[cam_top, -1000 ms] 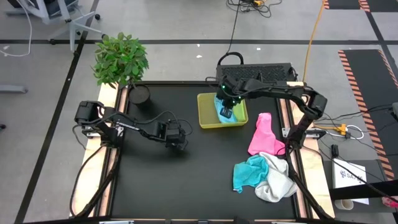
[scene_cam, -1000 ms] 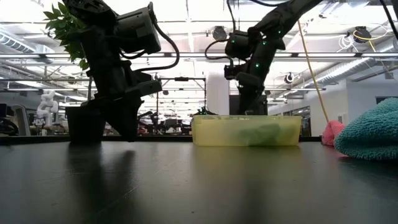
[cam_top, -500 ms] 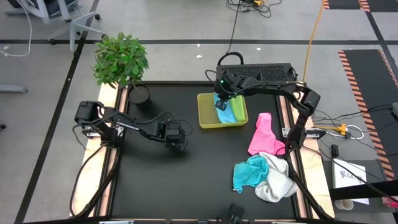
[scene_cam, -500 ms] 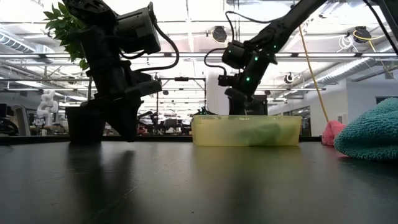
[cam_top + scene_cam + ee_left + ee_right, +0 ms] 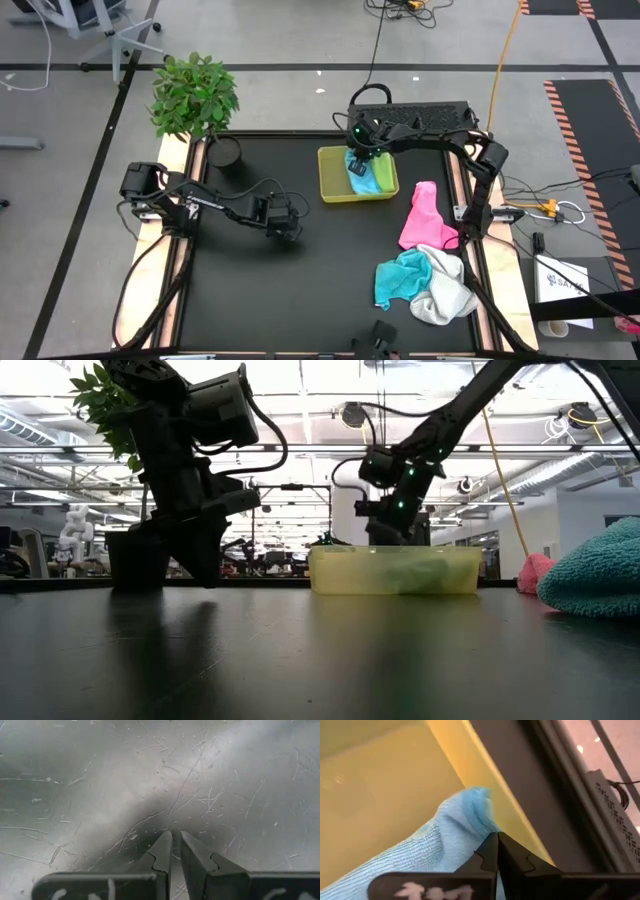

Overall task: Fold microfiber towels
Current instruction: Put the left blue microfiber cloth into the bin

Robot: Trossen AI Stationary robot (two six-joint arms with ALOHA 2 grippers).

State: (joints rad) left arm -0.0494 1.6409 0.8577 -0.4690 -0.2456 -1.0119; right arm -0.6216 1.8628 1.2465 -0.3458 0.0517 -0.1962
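Light blue towel (image 5: pixel 376 178) lies in the yellow-green tray (image 5: pixel 333 178) at upper centre of the high view, one edge pinched in the closed right gripper (image 5: pixel 357 167). Pink towel (image 5: pixel 424 217), teal towel (image 5: pixel 400 276) and white towel (image 5: pixel 446 288) are heaped at lower right. Left gripper (image 5: pixel 283 231), nearly closed and empty, rests centre-left. No legible writing.

Left pincer (image 5: pixel 205 565) hung with its tips just at the dark desk (image 5: pixel 300 660), by the potted plant (image 5: pixel 125 480). Right arm (image 5: pixel 400 485) reached down behind the yellow tray (image 5: pixel 395 570), something green showing through its wall. Teal towel (image 5: pixel 595 570) at right edge, pink towel (image 5: pixel 533 572) beside it.
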